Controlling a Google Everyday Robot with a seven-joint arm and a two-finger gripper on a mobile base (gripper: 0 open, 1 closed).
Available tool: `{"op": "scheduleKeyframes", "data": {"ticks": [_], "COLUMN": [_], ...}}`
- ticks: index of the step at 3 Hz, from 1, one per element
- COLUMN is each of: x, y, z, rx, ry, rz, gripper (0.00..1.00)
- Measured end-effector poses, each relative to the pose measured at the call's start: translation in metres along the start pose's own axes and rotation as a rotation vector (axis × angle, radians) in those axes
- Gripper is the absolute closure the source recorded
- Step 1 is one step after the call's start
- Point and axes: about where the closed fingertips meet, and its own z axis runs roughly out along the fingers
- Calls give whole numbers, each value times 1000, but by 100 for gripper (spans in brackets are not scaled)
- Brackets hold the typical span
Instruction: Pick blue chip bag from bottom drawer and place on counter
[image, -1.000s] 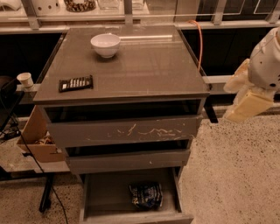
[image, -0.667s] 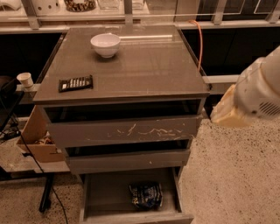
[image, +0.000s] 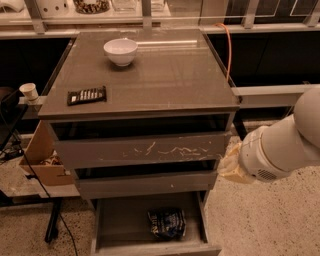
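Observation:
The blue chip bag (image: 166, 223) lies crumpled on the grey floor of the open bottom drawer (image: 120, 225), right of its middle. The counter (image: 165, 75) is the glossy grey-brown top of the cabinet. My gripper (image: 229, 167) shows as a pale yellowish tip on the white arm (image: 280, 145), at the cabinet's right side level with the middle drawer, above and to the right of the bag. It holds nothing that I can see.
A white bowl (image: 120, 51) and a flat black striped packet (image: 87, 95) lie on the counter. The scratched upper drawer (image: 145, 150) and the middle drawer (image: 147, 184) stick out slightly. A cardboard box (image: 42, 160) stands left of the cabinet. An orange cable (image: 229, 50) hangs behind.
My arm has swung down and left, from beside the counter's right edge to the cabinet's right side at middle-drawer height. The bag has not moved.

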Motion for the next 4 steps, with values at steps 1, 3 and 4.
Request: {"op": "scheduleKeyframes", "data": {"ticks": [1, 3, 4], "x": [5, 32, 39], "y": [4, 54, 90], "z": [8, 134, 234], "rx": [-7, -92, -181], "ry": [3, -83, -122], "rz": [-9, -13, -11], "gripper": [100, 100, 100]}}
